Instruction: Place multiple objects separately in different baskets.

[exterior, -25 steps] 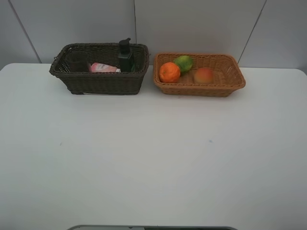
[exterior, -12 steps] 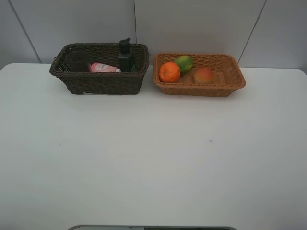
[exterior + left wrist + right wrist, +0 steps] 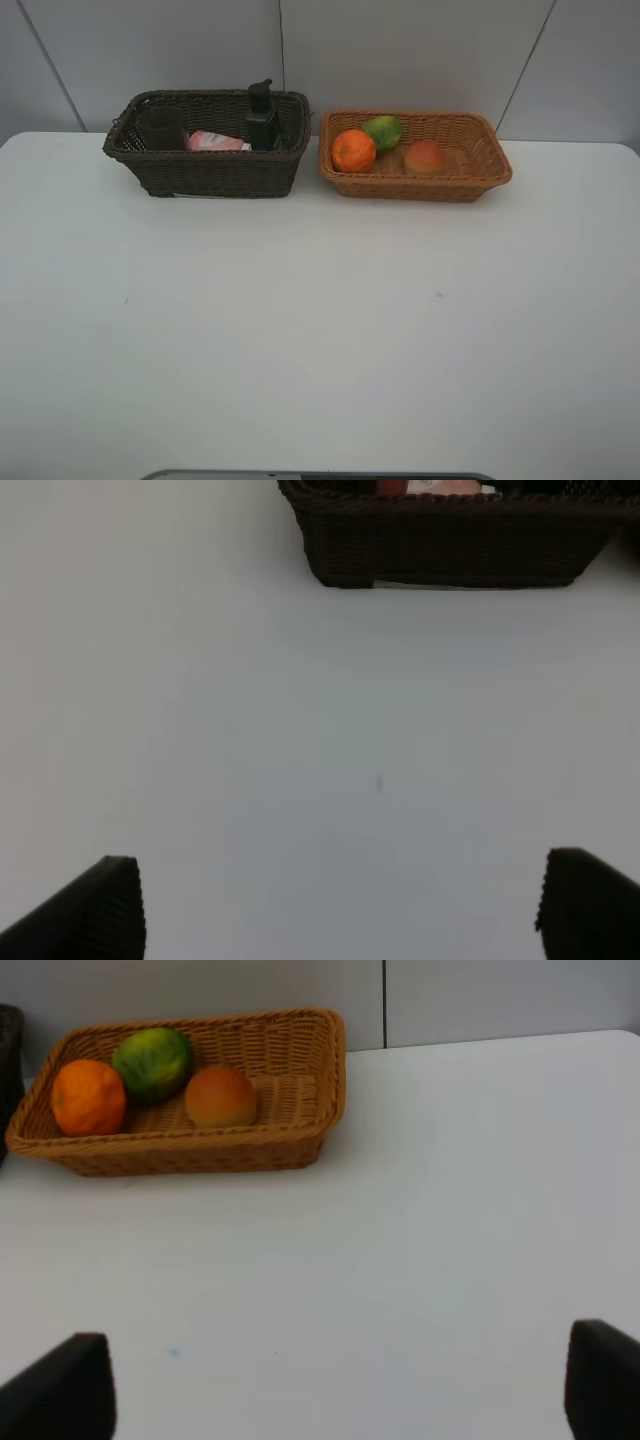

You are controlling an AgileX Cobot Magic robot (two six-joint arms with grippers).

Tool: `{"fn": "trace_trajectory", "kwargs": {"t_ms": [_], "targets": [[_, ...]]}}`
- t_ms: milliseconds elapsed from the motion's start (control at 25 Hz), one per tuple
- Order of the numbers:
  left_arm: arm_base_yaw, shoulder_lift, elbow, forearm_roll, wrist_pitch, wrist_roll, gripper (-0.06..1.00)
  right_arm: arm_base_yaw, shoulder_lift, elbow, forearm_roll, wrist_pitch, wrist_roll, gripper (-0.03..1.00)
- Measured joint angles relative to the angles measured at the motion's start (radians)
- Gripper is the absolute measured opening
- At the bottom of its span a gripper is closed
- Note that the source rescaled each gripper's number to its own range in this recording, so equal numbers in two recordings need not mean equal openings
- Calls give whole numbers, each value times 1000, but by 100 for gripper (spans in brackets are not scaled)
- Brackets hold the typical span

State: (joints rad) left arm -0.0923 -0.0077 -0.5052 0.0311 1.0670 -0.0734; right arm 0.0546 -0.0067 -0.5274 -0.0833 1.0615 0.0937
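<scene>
Left gripper (image 3: pixel 340 905): jaws spread wide, empty, over bare table (image 3: pixel 320 330) short of the dark brown basket (image 3: pixel 215 170). Right gripper (image 3: pixel 340 1385): likewise spread, holding nothing, well back from the tan basket (image 3: pixel 300 1080).

Sorting reads as by kind. Dark basket holds toiletries: pink lotion bottle (image 3: pixel 215 141) lying flat, dark green pump bottle (image 3: pixel 262 118) upright, cup (image 3: pixel 160 127) at the far end. Tan basket holds fruit: orange (image 3: pixel 88 1097), green citrus (image 3: pixel 152 1062), apple-like fruit (image 3: pixel 220 1096). Nothing loose on the table; task looks complete.

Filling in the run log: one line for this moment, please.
dark basket: cup, pink bottle, pump bottle | tan basket: orange, green citrus, apple | grippers: open, empty
</scene>
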Motion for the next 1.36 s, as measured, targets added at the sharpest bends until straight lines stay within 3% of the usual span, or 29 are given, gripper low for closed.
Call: {"fn": "trace_trajectory", "kwargs": {"t_ms": [1360], "targets": [[25,0,0,0,-2,0,100,0,0,0,0,0,0,100]]}}
